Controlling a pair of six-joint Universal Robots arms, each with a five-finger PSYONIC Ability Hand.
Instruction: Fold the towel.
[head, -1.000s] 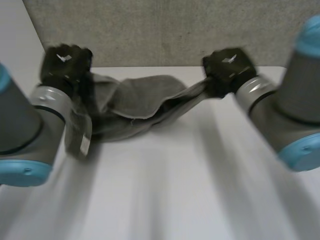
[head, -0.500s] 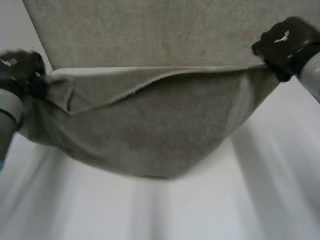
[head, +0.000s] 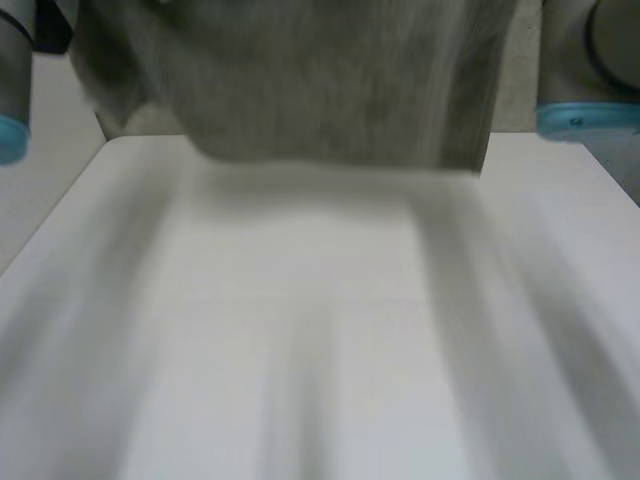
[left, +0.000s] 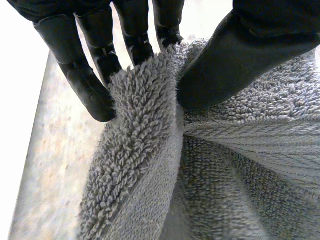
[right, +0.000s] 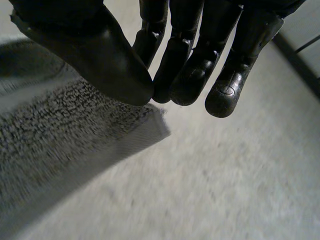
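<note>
White surface (head: 300, 350), smooth, rounded at its far left corner; grey towel (head: 300, 80) hanging over the far edge, contact with the surface not discernible.

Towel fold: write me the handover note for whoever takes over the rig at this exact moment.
Left hand: shut on the towel, thumb and fingers pinching its edge.
Right hand: shut on the towel near a corner.
Towel: held up, hanging spread between the arms above the far part of the table.
Done: towel gripped at both ends; no fold visible.
Left: lay it flat, then fold it.
</note>
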